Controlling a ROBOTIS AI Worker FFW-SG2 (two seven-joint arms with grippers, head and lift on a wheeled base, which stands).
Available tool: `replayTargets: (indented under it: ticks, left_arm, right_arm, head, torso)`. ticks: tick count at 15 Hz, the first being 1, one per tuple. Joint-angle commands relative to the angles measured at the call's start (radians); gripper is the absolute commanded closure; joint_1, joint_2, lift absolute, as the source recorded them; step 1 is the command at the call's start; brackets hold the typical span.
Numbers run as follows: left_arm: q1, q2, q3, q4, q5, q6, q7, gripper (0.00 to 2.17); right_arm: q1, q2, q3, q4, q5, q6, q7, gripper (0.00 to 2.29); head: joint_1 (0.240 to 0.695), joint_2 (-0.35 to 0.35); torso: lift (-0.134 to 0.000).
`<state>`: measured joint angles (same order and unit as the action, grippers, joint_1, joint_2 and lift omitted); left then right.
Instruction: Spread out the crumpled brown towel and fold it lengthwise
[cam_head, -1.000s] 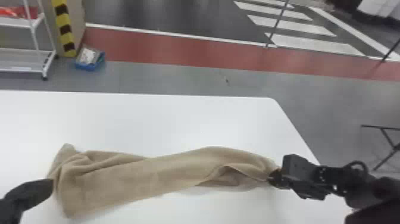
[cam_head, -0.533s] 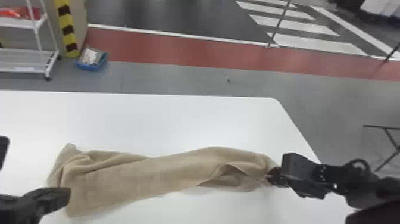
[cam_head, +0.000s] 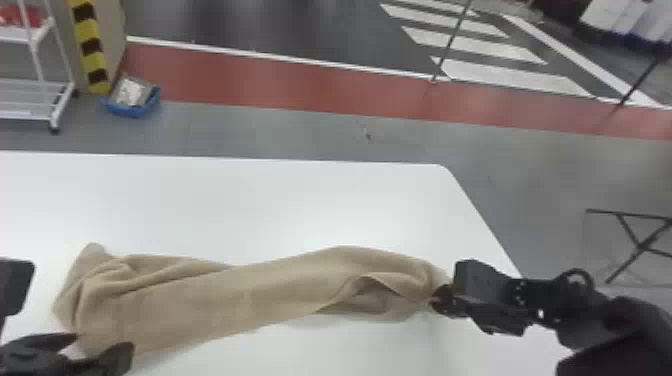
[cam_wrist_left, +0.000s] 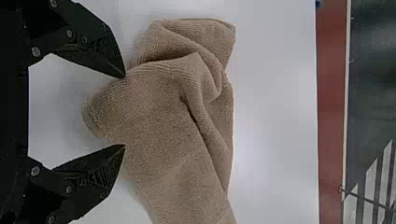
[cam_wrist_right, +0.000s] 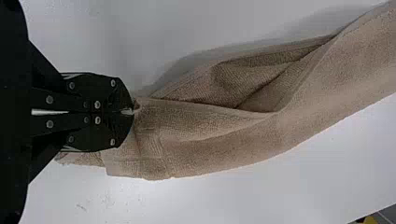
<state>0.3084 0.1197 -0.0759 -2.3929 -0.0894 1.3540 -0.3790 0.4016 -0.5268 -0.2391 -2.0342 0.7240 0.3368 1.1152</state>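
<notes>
ok so the brown towel (cam_head: 225, 295) is on the white table (cam_head: 250, 200), stretched L to R in a long, kinda twisted band, def not flat yet. Its L end is the messy bit, w/ a few thick creases bunched together, and the middle is pretty smooth. Nearer the R end one layer lifts and makes a lil pocket on the near side, w/ some shadow on the tabletop next to it.

The right gripper (cam_head: 435, 300) is closed w/ a pinch of the towel's R end in its tips, and per the R wrist cam a bit of the cloth also runs past under the fingers (cam_wrist_right: 122, 95).

The left gripper (cam_head: 104, 340) is at the towel's L end, jaws wide apart, tips right by the near edge. Can't rly tell if they're touching the cloth or just above it tbh.

Bg stuff: white rack (cam_head: 41, 62) far L, yellow/black striped post (cam_head: 90, 45) beside it, blue bin (cam_head: 131, 109) on the floor, red floor strip (cam_head: 280, 82) and crosswalk stripes (cam_head: 500, 75) farther back, black metal frame (cam_head: 642, 245) off to the R.
</notes>
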Motion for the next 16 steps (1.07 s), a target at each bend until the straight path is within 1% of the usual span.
replayTargets:
  ticks: [1, 2, 4, 5, 6, 7, 8, 10, 12, 13, 14, 15, 16]
  left_arm:
    - [-0.002, 0.0, -0.001, 0.017, 0.0, -0.02, -0.003, 0.43]
    - [0.0, 0.0, -0.001, 0.02, 0.0, -0.023, -0.001, 0.54]
    - [0.0, 0.001, 0.004, 0.018, 0.002, -0.026, 0.005, 0.55]
    - [0.0, 0.005, 0.005, 0.018, -0.001, -0.026, -0.001, 0.7]
    - [0.0, 0.006, 0.005, 0.018, 0.0, -0.026, -0.004, 1.31]
    - [0.002, 0.006, 0.005, 0.014, 0.0, -0.023, 0.002, 1.86]
    - [0.003, 0.006, 0.007, 0.006, -0.001, -0.023, 0.009, 2.07]
    - [0.005, 0.009, 0.022, -0.025, -0.003, -0.029, 0.015, 2.09]
    - [-0.009, 0.008, 0.039, -0.114, -0.001, -0.029, 0.012, 2.09]
    - [-0.028, 0.005, 0.031, -0.157, -0.001, -0.005, 0.012, 2.09]
    - [-0.061, 0.0, -0.002, -0.187, -0.013, 0.014, 0.015, 2.09]
    - [-0.101, -0.003, -0.079, -0.192, -0.053, 0.017, 0.025, 2.09]
    - [-0.15, -0.011, -0.189, -0.167, -0.124, 0.011, 0.042, 2.09]
  right_arm:
    - [0.003, 0.002, 0.0, 0.003, 0.0, 0.0, 0.0, 2.15]
    - [0.003, 0.002, 0.0, 0.006, 0.002, 0.0, 0.0, 2.15]
    - [0.003, 0.004, 0.0, 0.006, 0.003, 0.0, 0.0, 2.15]
    - [0.003, 0.004, 0.0, 0.006, 0.003, 0.0, 0.0, 2.15]
    - [0.005, 0.004, 0.001, 0.006, 0.003, 0.0, 0.0, 2.15]
    - [0.005, 0.004, 0.0, 0.006, 0.003, 0.0, 0.0, 2.15]
    - [0.006, 0.004, 0.0, 0.006, 0.003, 0.0, 0.0, 2.15]
    - [0.013, 0.002, -0.002, 0.008, 0.003, 0.0, 0.0, 2.15]
    - [0.023, 0.002, -0.006, 0.006, 0.003, -0.003, 0.0, 2.15]
    - [0.026, 0.004, -0.006, 0.005, 0.005, -0.003, 0.0, 2.15]
    - [0.028, 0.005, -0.006, 0.003, 0.005, -0.003, 0.0, 2.15]
    - [0.029, 0.008, -0.003, 0.002, 0.008, -0.003, 0.0, 2.15]
    - [0.031, 0.013, 0.0, -0.001, 0.012, -0.003, 0.0, 2.15]
  head:
    - [0.695, -0.327]
    - [0.695, -0.327]
    - [0.695, -0.329]
    - [0.695, -0.329]
    - [0.695, -0.328]
    - [0.695, -0.327]
    - [0.695, -0.325]
    - [0.695, -0.321]
    - [0.695, -0.311]
    - [0.695, -0.308]
    - [0.695, -0.306]
    - [0.695, -0.307]
    - [0.695, -0.32]
  torso:
    - [-0.124]
    - [-0.124]
    - [-0.124]
    - [-0.124]
    - [-0.124]
    - [-0.124]
    - [-0.124]
    - [-0.124]
    - [-0.124]
    - [-0.124]
    - [-0.124]
    - [-0.124]
    - [-0.124]
